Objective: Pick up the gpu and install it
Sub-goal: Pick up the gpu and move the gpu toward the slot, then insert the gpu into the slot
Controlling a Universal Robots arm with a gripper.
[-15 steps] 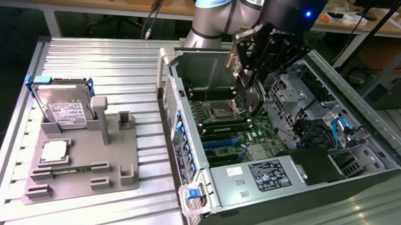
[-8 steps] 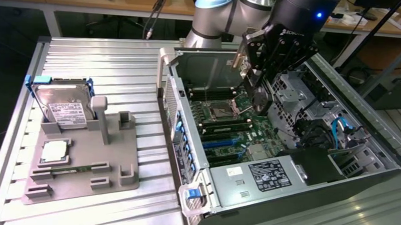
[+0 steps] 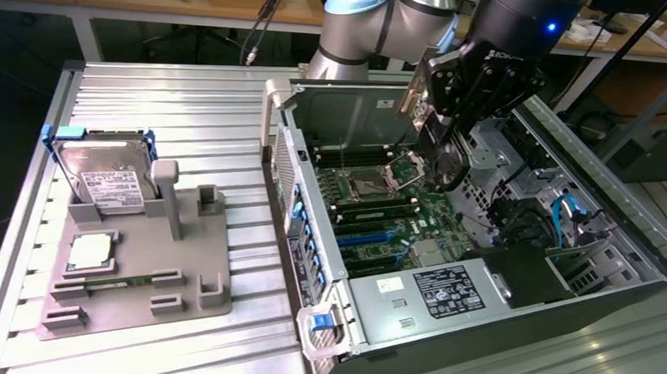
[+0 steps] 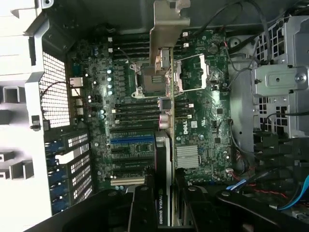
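The gpu (image 3: 441, 154) hangs edge-down over the motherboard (image 3: 405, 223) inside the open computer case (image 3: 308, 261). My gripper (image 3: 456, 116) is shut on it from above. In the wrist view the gpu (image 4: 165, 121) appears edge-on as a thin strip, with its silver bracket (image 4: 166, 29) at the far end and a dark labelled face near my gripper (image 4: 164, 205). The black fingers (image 4: 141, 210) press on both sides of the card. The card sits above the region between the processor socket (image 4: 145, 79) and the expansion slots (image 4: 133, 145), apart from the board.
A grey fixture (image 3: 142, 272) on the exterior view's left holds a hard drive (image 3: 107, 175), a processor chip (image 3: 91, 252) and a memory stick (image 3: 120, 283). Inside the case are a power supply (image 3: 446, 292), blue cables (image 3: 565, 216) and a metal drive cage (image 4: 282, 82).
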